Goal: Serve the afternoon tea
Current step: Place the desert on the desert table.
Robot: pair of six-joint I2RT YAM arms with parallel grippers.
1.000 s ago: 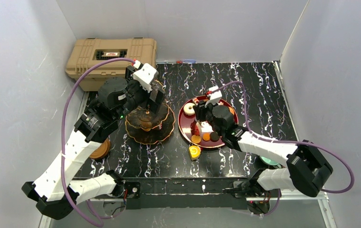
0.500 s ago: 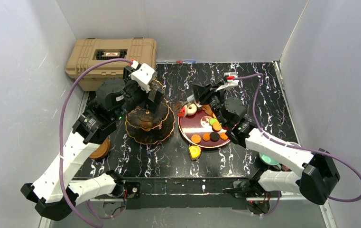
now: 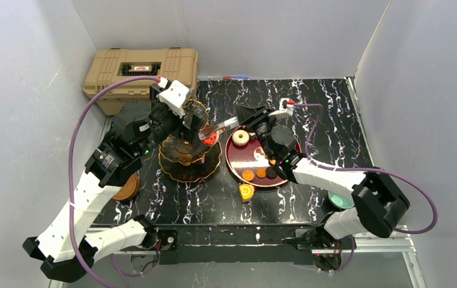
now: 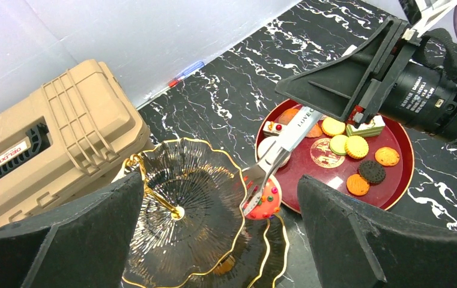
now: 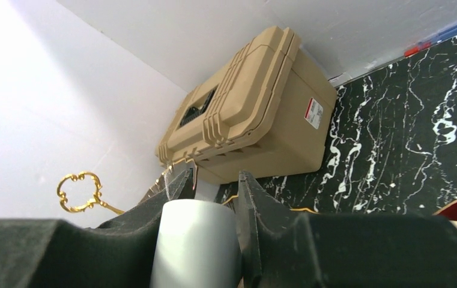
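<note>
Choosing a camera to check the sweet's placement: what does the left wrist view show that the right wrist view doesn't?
Left wrist only: the red sweet in the tongs' tips at the tiered stand's edge, and the red tray of biscuits. Right wrist only: the tan case's side sticker. Both: that case, the stand's gold handle, the marbled table, and the right gripper shut on the tongs.
</note>
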